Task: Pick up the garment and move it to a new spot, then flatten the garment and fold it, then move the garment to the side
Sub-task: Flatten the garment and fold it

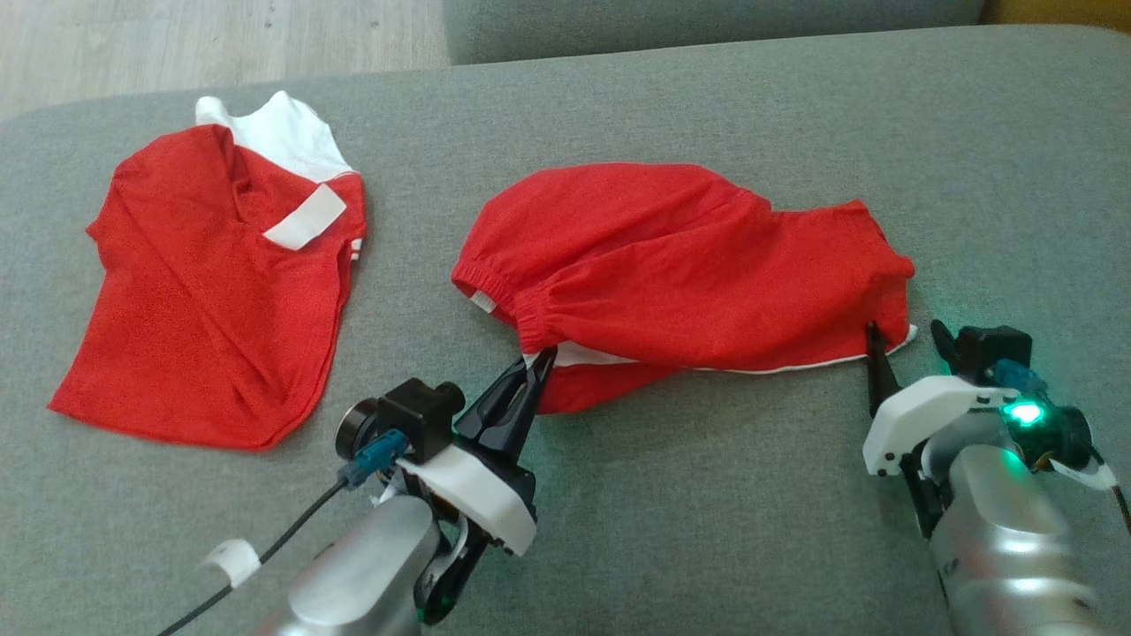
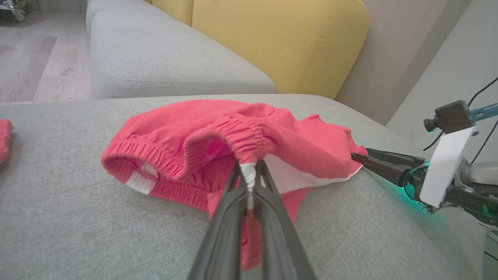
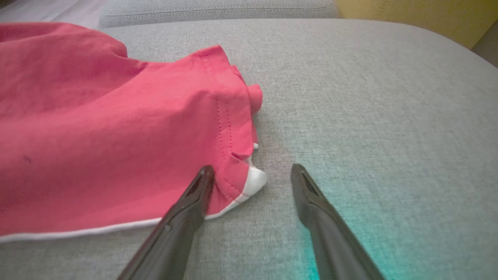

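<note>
The sofa (image 1: pixel 707 495) is carrying the shorts (image 1: pixel 671 256), lying rumpled mid-cushion. The left gripper (image 1: pixel 535 371) is pinching the waistband (image 2: pixel 241 136) tight, probably for stretching flat. The right gripper (image 1: pixel 906 334) is gaping wide at the hem corner (image 3: pixel 255 181), gripping nothing.

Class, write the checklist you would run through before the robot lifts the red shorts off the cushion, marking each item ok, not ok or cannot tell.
1. The left gripper shut on the waistband: ok.
2. The hem corner between the jaws of the right gripper: ok.
3. That gripper shut on the shorts: not ok, open.
4. The shorts flat: not ok, bunched.
5. The shirt apart from them: ok.
6. Bare cushion for a new spot: ok.
</note>
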Motion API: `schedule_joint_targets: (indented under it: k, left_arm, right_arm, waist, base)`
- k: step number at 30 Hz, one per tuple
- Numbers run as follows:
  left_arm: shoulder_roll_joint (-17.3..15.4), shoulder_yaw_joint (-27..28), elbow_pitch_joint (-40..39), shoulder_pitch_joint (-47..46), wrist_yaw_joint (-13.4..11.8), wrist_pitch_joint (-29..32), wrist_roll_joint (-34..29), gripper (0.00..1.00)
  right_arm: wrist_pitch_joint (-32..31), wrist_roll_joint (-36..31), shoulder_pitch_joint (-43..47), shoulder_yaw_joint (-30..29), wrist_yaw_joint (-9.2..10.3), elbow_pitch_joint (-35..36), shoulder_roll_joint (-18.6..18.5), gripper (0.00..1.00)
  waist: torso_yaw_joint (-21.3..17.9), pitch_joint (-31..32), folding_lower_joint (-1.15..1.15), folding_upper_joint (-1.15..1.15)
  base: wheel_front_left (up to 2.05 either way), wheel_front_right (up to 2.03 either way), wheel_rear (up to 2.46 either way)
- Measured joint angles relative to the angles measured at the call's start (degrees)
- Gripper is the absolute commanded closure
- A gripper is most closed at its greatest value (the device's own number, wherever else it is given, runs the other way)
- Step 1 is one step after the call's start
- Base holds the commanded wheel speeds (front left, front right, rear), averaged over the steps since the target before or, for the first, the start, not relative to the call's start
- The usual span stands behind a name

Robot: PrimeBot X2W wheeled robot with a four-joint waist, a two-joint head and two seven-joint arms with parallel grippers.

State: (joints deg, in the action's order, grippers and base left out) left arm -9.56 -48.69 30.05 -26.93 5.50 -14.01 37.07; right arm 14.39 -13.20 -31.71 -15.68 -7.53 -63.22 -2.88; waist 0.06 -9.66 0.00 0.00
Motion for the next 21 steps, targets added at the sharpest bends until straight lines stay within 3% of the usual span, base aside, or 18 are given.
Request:
schedule_joint_targets:
  k: [4, 5, 6, 12, 21]
  left_arm:
    - [0.0, -0.1, 0.1, 0.0, 0.0, 0.0, 0.0, 1.0]
    - [0.0, -0.1, 0.2, 0.0, 0.0, 0.0, 0.0, 1.0]
    - [0.0, -0.1, 0.3, 0.0, 0.0, 0.0, 0.0, 1.0]
    - [-0.1, -0.1, 1.2, 0.0, 0.0, 0.0, 0.0, 1.0]
    - [-1.2, 0.2, 1.2, 0.3, -1.0, 0.0, 0.1, 1.0]
  right_arm:
    - [0.3, -0.7, -1.4, 0.2, 0.0, -2.0, -0.1, 0.0]
    - [0.4, -0.6, -1.8, 0.4, 0.0, -2.7, -0.2, 0.6]
    - [0.4, -0.6, -2.1, 0.6, 0.0, -3.3, -0.3, 1.0]
    - [0.4, 3.6, -2.8, 4.0, 0.0, -3.7, -0.3, 1.0]
    - [0.3, 16.1, 0.8, 11.2, 0.0, 7.5, -0.3, 1.0]
  waist:
    - [0.1, -0.2, 0.0, 0.0]
    - [0.1, -0.1, 0.0, 0.0]
    - [0.2, -0.1, 0.0, 0.0]
    - [-0.1, 0.9, 0.0, 0.0]
    - [-2.2, 4.6, -0.01, 0.0]
  base:
    - [0.0, 0.0, 0.0]
    - [0.0, 0.0, 0.0]
    - [0.0, 0.0, 0.0]
    - [0.0, 0.0, 0.0]
    - [0.0, 0.0, 0.0]
